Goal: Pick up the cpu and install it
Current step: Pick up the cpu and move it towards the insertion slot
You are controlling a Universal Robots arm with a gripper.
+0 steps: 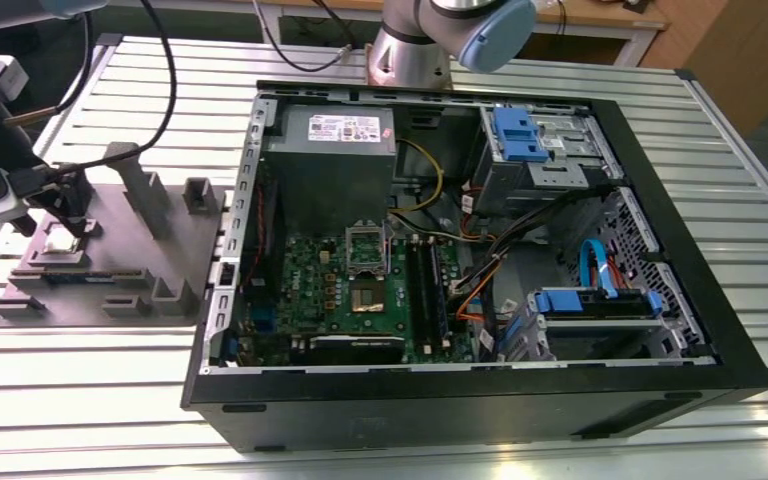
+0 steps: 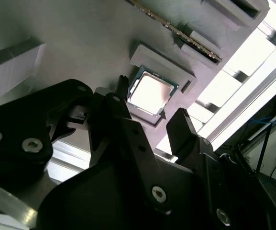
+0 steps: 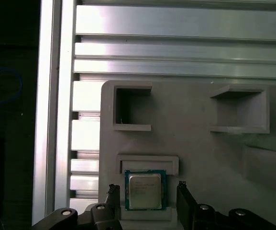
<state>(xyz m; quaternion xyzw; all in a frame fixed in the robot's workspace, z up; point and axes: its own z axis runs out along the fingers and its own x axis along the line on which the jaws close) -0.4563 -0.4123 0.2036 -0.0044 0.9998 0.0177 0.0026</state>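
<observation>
Fingers (image 3: pixel 184 203): spread apart, one on either side of the cpu, with a gap showing between each tip and the chip's edge; nothing is held.
Gripper (image 3: pixel 146 190): black, poised low over the grey fixture plate (image 3: pixel 200 158) at the exterior view's left, its tips down near the chip's pocket.
Cpu (image 3: pixel 145 190): lies flat in a shallow square pocket of the fixture plate, silvery top up, thin green rim showing all round; in the second wrist view it (image 2: pixel 149 92) shines bright between the two fingertips.
Fixture plate pockets: two empty square recesses (image 3: pixel 132 109) lie beyond the chip in the first wrist view.
Computer case (image 1: pixel 491 410): open, black, lying on the slatted aluminium table (image 1: pixel 91 400), well apart from the chip, towards the exterior view's right.
Green board (image 1: pixel 344 295): inside the case, with its metal-framed socket (image 1: pixel 364 245) near the middle.
</observation>
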